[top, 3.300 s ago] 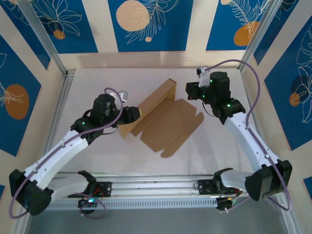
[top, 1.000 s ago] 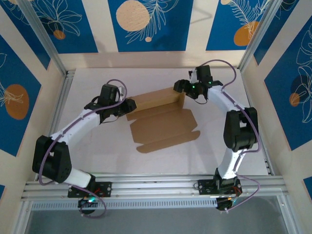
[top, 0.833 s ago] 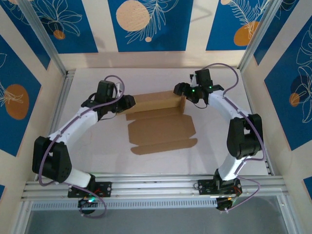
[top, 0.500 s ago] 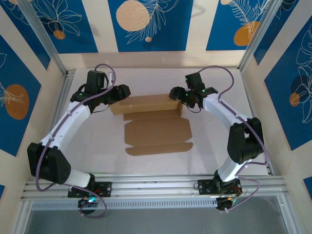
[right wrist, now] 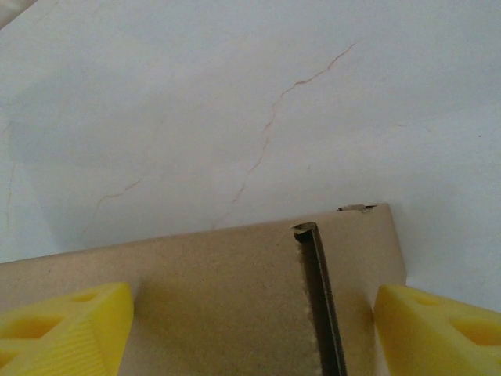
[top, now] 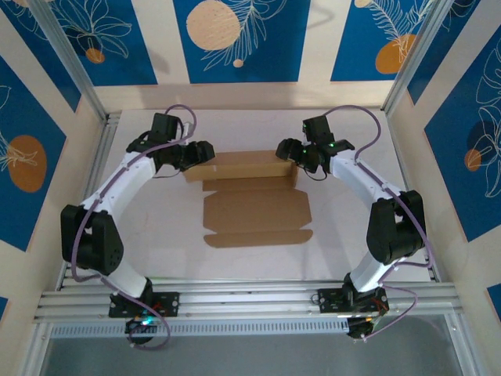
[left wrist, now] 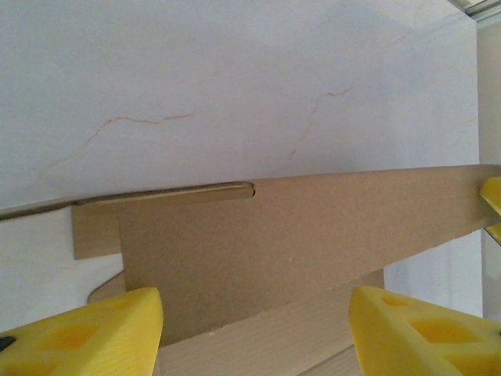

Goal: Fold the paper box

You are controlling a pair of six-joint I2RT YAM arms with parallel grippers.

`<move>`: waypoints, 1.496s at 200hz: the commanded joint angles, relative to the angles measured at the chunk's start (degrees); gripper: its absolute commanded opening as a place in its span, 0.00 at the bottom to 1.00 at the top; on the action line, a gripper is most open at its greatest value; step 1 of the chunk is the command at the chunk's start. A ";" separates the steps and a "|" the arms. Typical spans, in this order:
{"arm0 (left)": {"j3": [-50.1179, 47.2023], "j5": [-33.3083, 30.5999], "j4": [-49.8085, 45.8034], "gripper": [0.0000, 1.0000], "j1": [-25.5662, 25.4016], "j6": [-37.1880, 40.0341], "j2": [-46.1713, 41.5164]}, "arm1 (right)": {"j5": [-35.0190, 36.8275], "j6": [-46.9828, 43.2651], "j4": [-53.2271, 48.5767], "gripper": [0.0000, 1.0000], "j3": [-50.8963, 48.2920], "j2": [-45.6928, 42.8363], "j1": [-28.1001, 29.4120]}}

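Paper box (top: 257, 210) lies in the middle of the table (top: 149, 235), and most of it is flat. Its near part is a wide brown sheet with a thin strip along the near edge. Past that, the far side is folded up into a long low wall (top: 243, 166).

My left gripper (top: 201, 153) is at the left end of that wall. My right gripper (top: 286, 150) is at the right end. Both are open and neither one holds anything. The ends of the wall sit beyond my yellow fingers (left wrist: 86, 337).

I think the cardboard is light and a bit stiff. It should bend easily along its fold lines, but it may spring back if nothing holds it. It could also slide on the smooth table. A hard pinch might crush the thin edges. I think the two ends of the wall are the best places to hold it, gently.
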 commanded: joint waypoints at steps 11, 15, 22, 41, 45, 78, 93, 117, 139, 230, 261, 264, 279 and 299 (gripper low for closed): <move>-1.73 3.37 4.41 0.63 0.52 -1.94 1.78 | -2.49 -1.19 0.25 0.81 -0.56 0.58 0.17; -2.09 3.54 4.86 0.63 0.52 -2.18 1.84 | -2.46 -1.19 0.31 0.81 -0.49 0.58 0.21; -2.80 3.87 5.68 0.64 0.44 -2.73 1.93 | -2.67 -1.22 0.41 0.81 -0.61 0.62 0.15; -4.98 4.53 8.24 0.64 0.26 -4.30 2.11 | -3.93 -1.23 0.56 0.81 -0.24 1.48 0.28; -5.35 4.70 8.59 0.64 0.19 -4.58 2.20 | -4.02 -1.24 0.51 0.81 -0.07 1.74 0.36; -8.21 7.45 14.59 0.63 -0.05 -8.15 2.76 | -5.81 -2.01 0.42 0.81 0.65 3.15 1.08; -8.76 8.91 17.89 0.61 -0.06 -9.76 3.15 | -6.35 -2.33 0.42 0.81 0.92 3.47 1.43; -10.48 11.96 26.05 0.57 0.08 -13.10 3.75 | -7.53 -2.86 0.53 0.80 0.80 3.53 1.77; -13.57 16.78 39.03 0.50 0.47 -19.93 5.09 | -8.15 -3.03 0.94 0.80 0.21 3.48 1.63; -20.32 24.34 74.52 0.12 0.88 -40.92 11.68 | -14.97 0.87 4.20 0.79 -3.07 2.65 -1.70; -20.74 24.24 75.70 0.12 1.05 -41.94 12.30 | -13.92 0.83 4.09 0.80 -3.21 2.26 -1.92; -20.67 24.15 75.07 0.14 1.05 -41.55 12.21 | -13.70 0.81 3.91 0.80 -3.12 2.32 -1.94; -20.20 23.84 71.46 0.24 1.06 -39.71 11.63 | -12.92 0.95 3.47 0.80 -2.78 2.66 -2.03; -18.99 22.28 61.34 0.47 1.12 -33.84 9.53 | -12.74 2.51 3.20 0.78 -2.52 3.39 -2.85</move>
